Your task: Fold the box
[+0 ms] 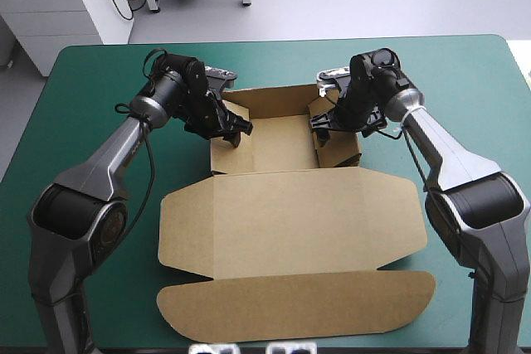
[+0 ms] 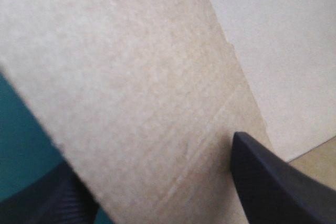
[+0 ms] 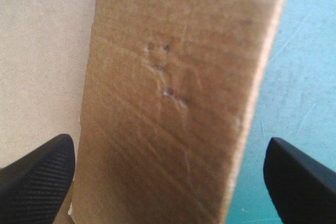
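Table's (image 1: 83, 105) box (image 1: 290, 221) walls stand inside left end effector (image 1: 236, 131), right end effector (image 1: 322, 127).

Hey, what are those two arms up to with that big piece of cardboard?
Two robot arms are folding a brown box on the teal-green table. Its far part already stands up as a shallow tray, while the wide lid lies flat toward the near edge. The left gripper straddles the left wall and the right gripper the right wall, both open around the board.
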`<action>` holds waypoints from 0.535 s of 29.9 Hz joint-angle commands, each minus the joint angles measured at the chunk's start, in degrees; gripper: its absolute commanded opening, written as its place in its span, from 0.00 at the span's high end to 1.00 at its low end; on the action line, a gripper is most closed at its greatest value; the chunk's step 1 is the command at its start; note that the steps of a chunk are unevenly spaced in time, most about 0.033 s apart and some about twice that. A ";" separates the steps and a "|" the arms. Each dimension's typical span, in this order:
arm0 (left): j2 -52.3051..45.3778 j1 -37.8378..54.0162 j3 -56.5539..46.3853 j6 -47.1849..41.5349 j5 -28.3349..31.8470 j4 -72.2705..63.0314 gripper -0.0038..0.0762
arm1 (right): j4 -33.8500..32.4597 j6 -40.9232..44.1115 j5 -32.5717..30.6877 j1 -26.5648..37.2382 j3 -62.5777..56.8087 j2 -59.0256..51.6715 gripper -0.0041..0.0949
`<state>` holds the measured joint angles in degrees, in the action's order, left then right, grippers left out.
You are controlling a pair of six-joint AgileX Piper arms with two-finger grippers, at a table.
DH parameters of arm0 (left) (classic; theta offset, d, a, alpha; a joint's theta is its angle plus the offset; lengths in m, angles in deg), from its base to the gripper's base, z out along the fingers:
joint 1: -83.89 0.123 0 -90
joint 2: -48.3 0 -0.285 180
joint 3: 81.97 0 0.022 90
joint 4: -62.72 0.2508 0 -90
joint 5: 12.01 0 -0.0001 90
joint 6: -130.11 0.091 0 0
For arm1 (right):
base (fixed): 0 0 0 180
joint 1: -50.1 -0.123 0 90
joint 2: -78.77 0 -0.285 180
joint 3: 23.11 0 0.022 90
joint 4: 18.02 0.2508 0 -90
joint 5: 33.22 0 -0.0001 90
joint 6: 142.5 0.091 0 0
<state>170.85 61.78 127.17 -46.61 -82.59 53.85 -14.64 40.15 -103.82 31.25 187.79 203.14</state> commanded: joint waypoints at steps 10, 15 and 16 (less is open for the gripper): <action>-12.96 -0.28 6.67 0.25 -3.02 2.42 0.34 | -0.11 -0.44 -1.06 -0.11 4.73 -9.79 0.11; -19.46 -0.28 7.71 0.34 -3.12 7.87 0.38 | -0.93 -1.47 -1.06 -0.11 5.76 -12.45 0.11; -21.19 -0.28 7.71 0.89 -3.12 8.17 0.41 | -1.31 -1.72 -1.06 0.54 5.76 -12.63 0.11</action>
<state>156.01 61.71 132.95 -46.17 -82.93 60.39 -15.12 39.67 -104.24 31.25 191.69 194.65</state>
